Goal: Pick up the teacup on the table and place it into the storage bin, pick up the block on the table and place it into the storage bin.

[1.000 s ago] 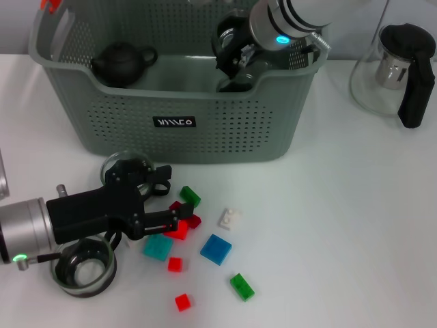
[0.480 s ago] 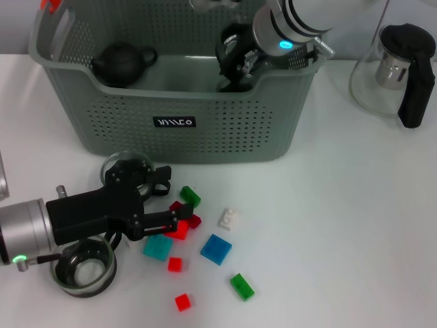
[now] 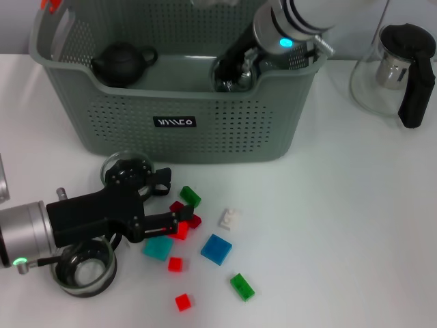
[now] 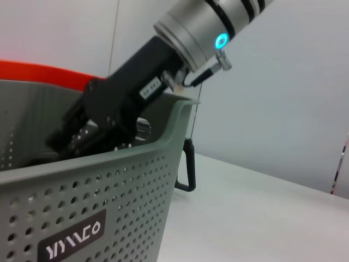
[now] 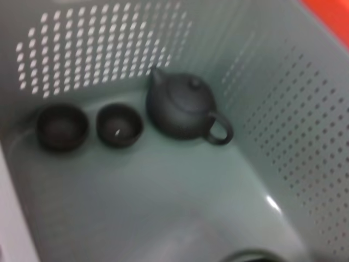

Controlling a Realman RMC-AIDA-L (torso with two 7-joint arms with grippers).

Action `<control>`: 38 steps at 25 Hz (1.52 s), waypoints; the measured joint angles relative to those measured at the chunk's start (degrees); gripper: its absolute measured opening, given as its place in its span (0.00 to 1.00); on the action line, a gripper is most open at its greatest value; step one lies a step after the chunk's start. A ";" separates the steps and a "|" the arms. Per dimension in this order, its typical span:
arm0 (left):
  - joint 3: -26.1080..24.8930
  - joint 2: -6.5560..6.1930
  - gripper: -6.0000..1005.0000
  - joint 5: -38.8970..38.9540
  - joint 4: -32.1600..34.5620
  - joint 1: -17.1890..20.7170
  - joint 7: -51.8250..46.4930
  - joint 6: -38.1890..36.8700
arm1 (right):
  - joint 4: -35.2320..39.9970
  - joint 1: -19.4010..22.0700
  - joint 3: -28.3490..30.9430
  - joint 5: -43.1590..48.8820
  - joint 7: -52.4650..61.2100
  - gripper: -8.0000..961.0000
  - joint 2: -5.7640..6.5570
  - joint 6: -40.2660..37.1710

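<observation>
Red block [image 3: 179, 229]: worktop front-left, below open left gripper [image 3: 179, 223] jaws; light, stiff, take by flat sides. Right gripper [image 3: 232, 72]: inside storage bin [image 3: 171, 123], jaws partly open, opening

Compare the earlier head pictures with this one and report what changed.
The right claw has begun to open in the storage bin, at its right end; whether it holds anything cannot be seen. The left claw has stayed low over the red block. The loose blocks, glass cups and glass teapot have not moved.
</observation>
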State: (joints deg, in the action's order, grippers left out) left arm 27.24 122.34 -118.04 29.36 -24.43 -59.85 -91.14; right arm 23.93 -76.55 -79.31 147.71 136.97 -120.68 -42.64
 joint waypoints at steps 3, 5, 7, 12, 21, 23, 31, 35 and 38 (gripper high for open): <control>0.00 0.00 0.84 0.00 0.00 0.35 0.00 -0.10 | 5.74 2.24 0.06 0.20 1.78 0.43 0.27 -2.35; 0.00 0.01 0.84 0.00 0.00 0.49 0.00 -0.16 | 13.99 5.39 0.67 0.28 2.68 0.53 0.41 -7.12; 0.00 -0.02 0.84 0.00 0.00 0.65 0.00 -0.39 | 25.04 9.54 1.61 0.11 3.57 0.60 0.47 -12.92; -0.01 -0.06 0.84 0.00 0.00 0.71 0.00 -0.53 | 53.25 20.13 4.06 -5.13 4.40 0.68 0.51 -28.13; -0.08 -0.35 0.84 0.00 0.00 0.69 -0.23 -0.58 | 69.31 32.78 11.02 -22.63 1.15 0.75 0.63 -51.64; -0.09 -0.40 0.84 0.00 0.00 0.69 -0.37 -0.60 | 68.88 35.72 12.03 -26.58 -1.45 0.75 0.53 -53.92; 0.01 -1.32 0.84 -0.02 0.13 0.52 -0.26 -1.79 | 48.21 50.37 13.00 -46.04 -32.78 0.75 0.49 -48.93; 0.00 -2.79 0.84 -0.06 1.20 0.36 -0.60 -6.06 | 29.95 50.79 17.58 -49.31 -48.72 0.75 0.65 -48.88; 0.67 -3.82 0.84 -0.49 4.76 0.35 -3.63 -7.96 | 20.06 50.42 20.37 -49.27 -57.85 0.75 0.64 -47.28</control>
State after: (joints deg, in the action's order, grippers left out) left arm 27.91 118.52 -118.53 34.11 -24.08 -63.48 -99.10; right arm 43.99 -26.14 -58.94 98.44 79.12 -120.04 -89.91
